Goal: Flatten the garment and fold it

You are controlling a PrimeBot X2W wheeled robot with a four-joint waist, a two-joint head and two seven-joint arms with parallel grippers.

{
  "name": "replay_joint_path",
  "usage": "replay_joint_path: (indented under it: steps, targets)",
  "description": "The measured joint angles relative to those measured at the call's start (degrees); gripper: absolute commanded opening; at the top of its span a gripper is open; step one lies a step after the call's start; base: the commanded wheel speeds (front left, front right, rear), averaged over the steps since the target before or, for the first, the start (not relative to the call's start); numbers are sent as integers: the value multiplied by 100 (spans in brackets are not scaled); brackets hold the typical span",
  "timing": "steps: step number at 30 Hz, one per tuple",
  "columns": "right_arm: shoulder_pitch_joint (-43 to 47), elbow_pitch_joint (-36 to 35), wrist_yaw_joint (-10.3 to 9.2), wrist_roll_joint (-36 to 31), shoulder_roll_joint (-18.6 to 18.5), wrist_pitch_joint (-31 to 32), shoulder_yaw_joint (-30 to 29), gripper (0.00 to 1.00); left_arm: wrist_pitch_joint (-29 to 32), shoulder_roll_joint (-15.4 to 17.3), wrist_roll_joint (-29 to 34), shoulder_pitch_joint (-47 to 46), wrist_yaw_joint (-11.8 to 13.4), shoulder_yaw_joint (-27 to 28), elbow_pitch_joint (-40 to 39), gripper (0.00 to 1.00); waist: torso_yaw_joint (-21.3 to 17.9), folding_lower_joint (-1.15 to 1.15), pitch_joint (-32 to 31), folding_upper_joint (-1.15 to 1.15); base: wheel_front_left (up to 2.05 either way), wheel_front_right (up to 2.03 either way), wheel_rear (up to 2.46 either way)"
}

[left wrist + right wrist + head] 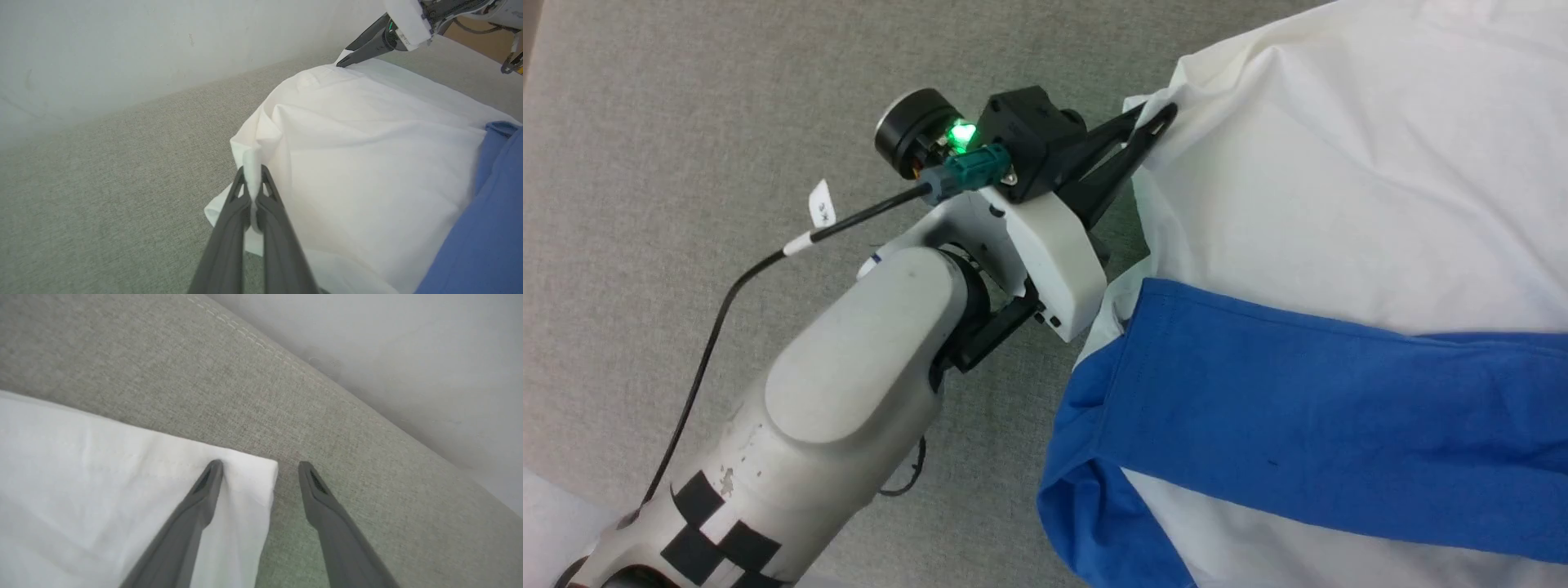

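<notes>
Left gripper: jaws closed, pinching a bunched fold of white cloth at the edge of the garment. In the left wrist view the fold stands up between the two dark fingers and pokes out just past their tips. The cloth beside the pinch is puckered into a few short creases.

Right gripper: jaws wide apart, holding nothing. It sits at a hemmed corner of the garment. One fingertip lies over the white cloth just inside the hem and the other is over bare upholstery just beyond the corner. Cannot tell whether either tip touches the surface. The left wrist view shows this gripper at the far corner of the same white panel, well apart from the left one.

Garment: spread on a grey woven surface, white body uppermost. Blue sleeve lies across the white panel, mostly flat. The sleeve's end nearest the left arm is rumpled and folded back on itself. The white panel is fairly smooth, with shallow wrinkles running from the left pinch.

Other: green indicator light lit on the left wrist. A black cable loops beside the pale forearm. A plain pale wall runs along the far edge of the grey surface.
</notes>
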Motion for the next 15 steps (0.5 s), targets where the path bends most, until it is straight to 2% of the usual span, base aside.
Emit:
replay_joint_path:
  steps: [1, 2, 3, 4, 9, 14, 15]
  targets:
    - [-27, 8, -5, 54, -30, -15, 71, 100, -15, -12, 0, 0, 0, -13, 13, 0, 27, 0, 26, 0, 0, 0, 0]
    - [-49, 10, -18, 123, -63, -12, 145, 85, -40, -19, 0, 0, 0, -25, 24, 0, 47, -1, 50, 0, 0, 0, 0]
    - [-78, -10, -41, 199, -112, -1, 229, 7, -43, -19, 0, 0, 0, -32, 40, 0, 60, -1, 69, 0, 0, 0, 0]
    - [-103, -46, -43, 283, -162, 20, 322, 0, -57, -21, 0, 0, 0, -38, 60, 0, 67, -1, 81, 0, 0, 0, 0]
    - [-119, -88, -41, 581, -203, -151, 633, 0, -114, -8, -1, 0, 0, -40, 181, 0, 22, 0, 41, 0, 0, 0, 0]
    - [-84, 198, -40, 624, -74, -758, 768, 0, -178, 46, -60, 3, 10, 26, 387, 0, -77, 0, -123, -1, 0, 0, 0]
    - [-18, 355, -38, 671, 41, -1053, 762, 0, -237, 107, -132, 6, 25, 130, 474, 0, -136, 0, -224, -1, 0, 0, 0]
